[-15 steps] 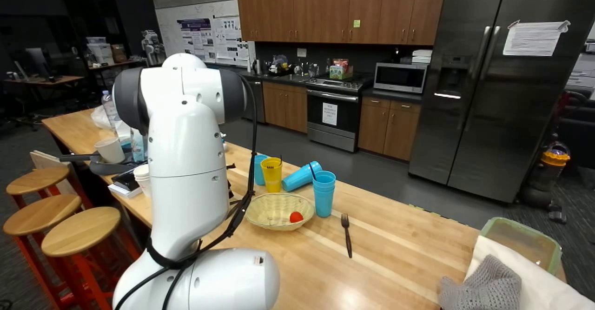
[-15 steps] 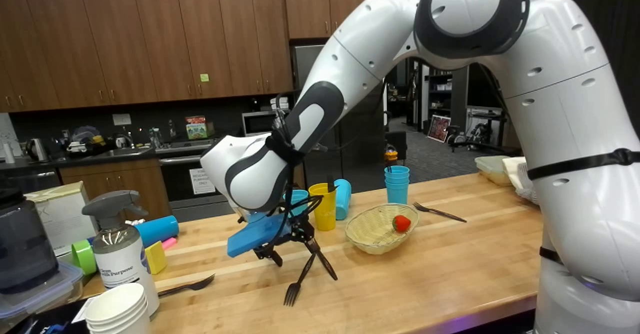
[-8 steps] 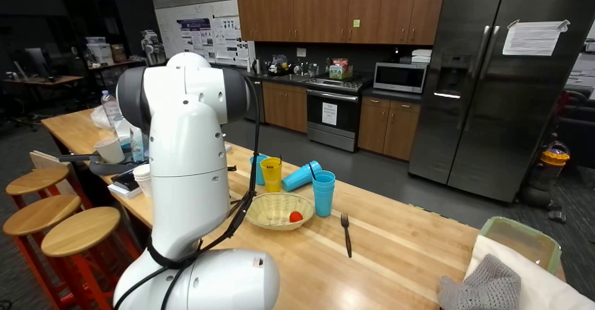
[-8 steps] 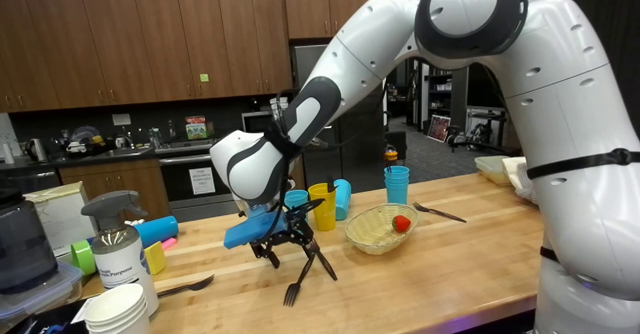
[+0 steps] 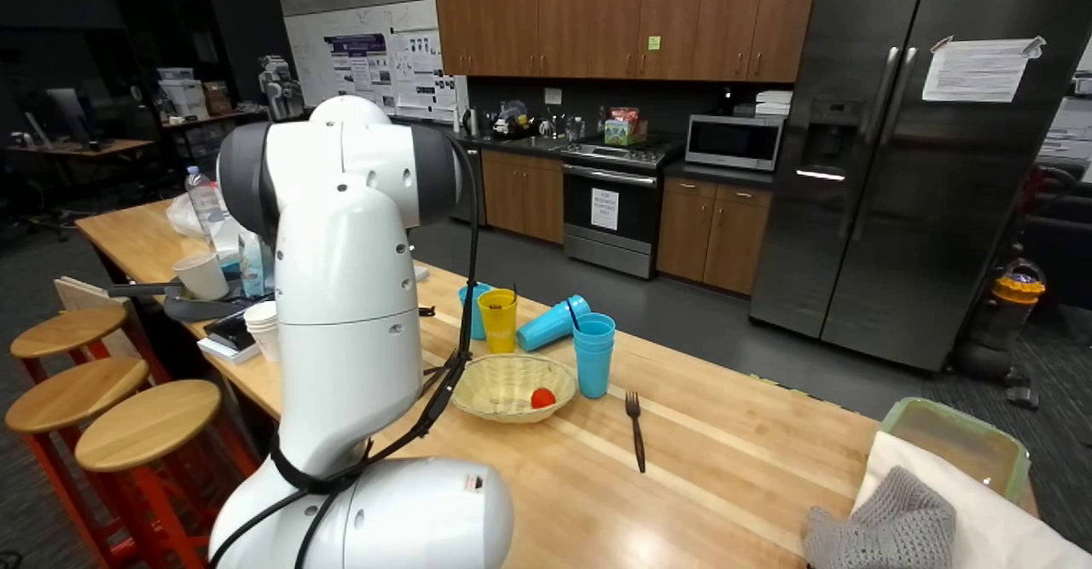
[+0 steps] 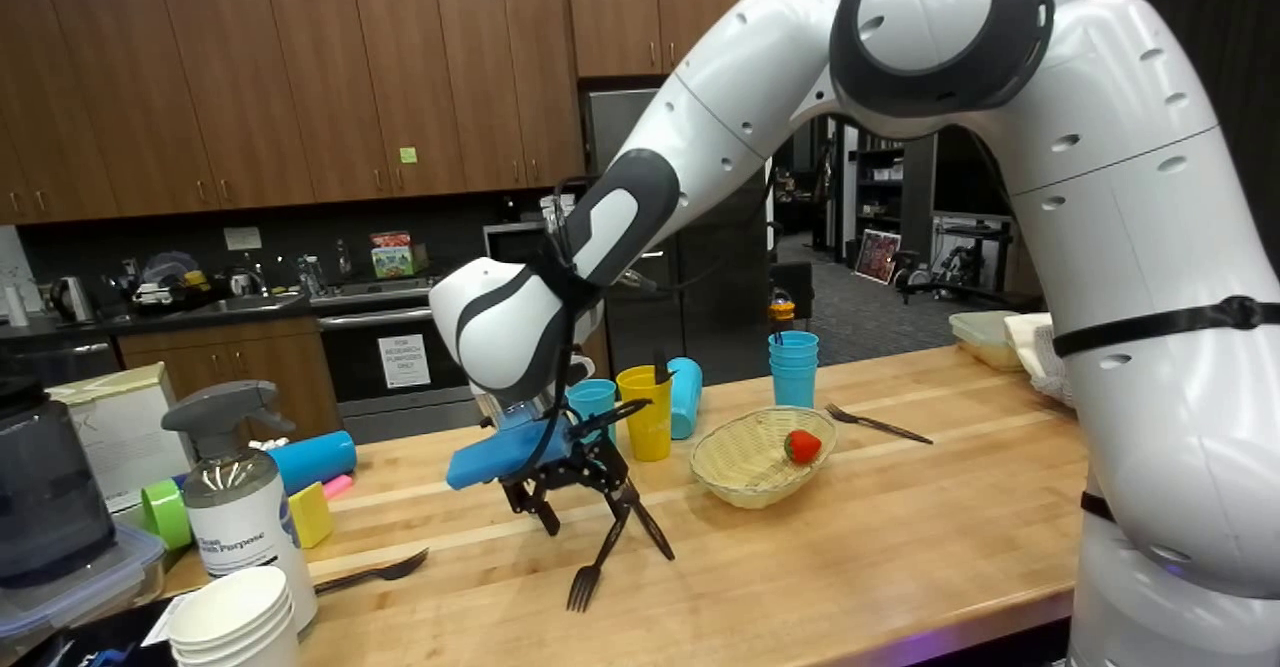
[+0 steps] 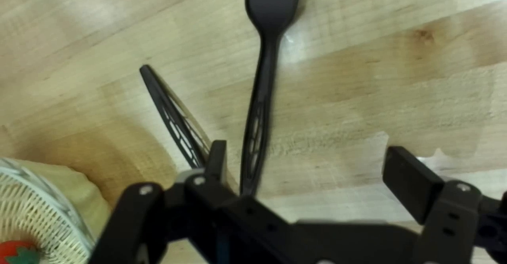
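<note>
My gripper (image 7: pixel 309 159) is open and empty above the wooden table, its two fingers wide apart. It also shows in an exterior view (image 6: pixel 588 505); in another exterior view the arm hides it. A black fork (image 7: pixel 267 58) lies between the fingers but near the left one; its handle end is hidden by the gripper. A second black utensil (image 7: pixel 170 117) lies beside the left finger, its near end hidden behind it. Both show in an exterior view as the fork (image 6: pixel 586 582) and the utensil handle (image 6: pixel 655 532). A wicker basket (image 7: pixel 47 192) holding a strawberry (image 7: pixel 16 252) stands left of the gripper.
A yellow cup (image 6: pixel 650 417), blue cups (image 6: pixel 793 372) and another fork (image 6: pixel 880 425) stand or lie behind and beside the basket. A spray bottle (image 6: pixel 238 517), white cups (image 6: pixel 235 612), a yellow sponge (image 6: pixel 311 515) and one more fork (image 6: pixel 375 571) are across the table.
The wrist has tilted and shifted slightly, its white housing moving right in an exterior view, while the gripper moved little and stays open. The forks, basket and cups have not moved.
</note>
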`<state>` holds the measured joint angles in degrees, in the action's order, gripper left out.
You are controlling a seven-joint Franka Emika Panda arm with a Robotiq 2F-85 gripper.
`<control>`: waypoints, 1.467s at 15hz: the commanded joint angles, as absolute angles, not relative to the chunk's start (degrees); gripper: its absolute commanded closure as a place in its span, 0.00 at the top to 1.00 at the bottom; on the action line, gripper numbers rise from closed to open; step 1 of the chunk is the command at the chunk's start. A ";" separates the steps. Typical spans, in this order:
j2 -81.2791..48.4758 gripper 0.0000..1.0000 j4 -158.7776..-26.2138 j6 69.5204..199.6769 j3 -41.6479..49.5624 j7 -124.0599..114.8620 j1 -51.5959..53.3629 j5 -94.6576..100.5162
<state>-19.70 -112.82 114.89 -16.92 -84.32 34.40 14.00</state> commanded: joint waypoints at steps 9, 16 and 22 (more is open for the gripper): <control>-24.22 1.00 -112.31 118.99 -16.18 -104.76 37.45 16.45; -24.86 1.00 -112.12 117.86 -16.07 -112.20 39.02 19.05; -20.00 1.00 -112.64 113.28 -16.40 -109.96 38.43 18.85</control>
<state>-19.93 -112.84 113.43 -16.55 -110.03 38.28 18.90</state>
